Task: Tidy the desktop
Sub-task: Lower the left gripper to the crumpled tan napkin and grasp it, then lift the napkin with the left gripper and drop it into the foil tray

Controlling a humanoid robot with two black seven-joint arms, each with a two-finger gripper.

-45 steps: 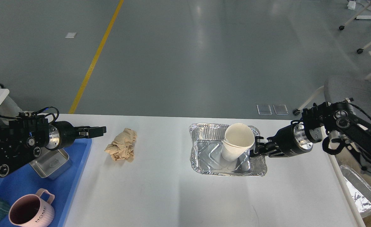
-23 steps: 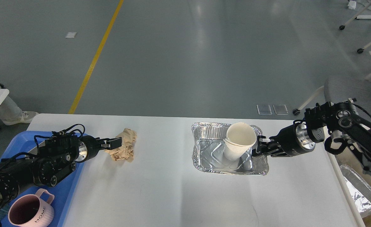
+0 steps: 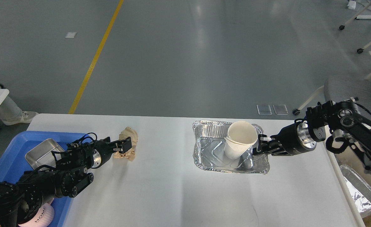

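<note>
The white desktop (image 3: pixel 173 195) fills the lower half of the head view. A crumpled brown paper ball (image 3: pixel 129 141) lies on it at the left. My left gripper (image 3: pixel 120 145) is low over the paper's left side; its fingers look parted, one on each side, and they hide part of it. A silver foil tray (image 3: pixel 214 151) sits right of centre with stacked white paper cups (image 3: pixel 239 142) leaning inside it. My right gripper (image 3: pixel 258 147) is shut on the foil tray's right rim, close beside the cups.
A blue plastic tray (image 3: pixel 15 148) at the left edge holds a small metal tin (image 3: pixel 42 152) and a pink mug (image 3: pixel 38 216), partly hidden by my left arm. A second foil tray (image 3: pixel 360 192) lies off the table's right edge. A grey chair (image 3: pixel 356 88) stands behind my right arm.
My left arm has dropped and reached right from above the blue tray to the paper ball. My right gripper has drawn the foil tray with the cups slightly right.
</note>
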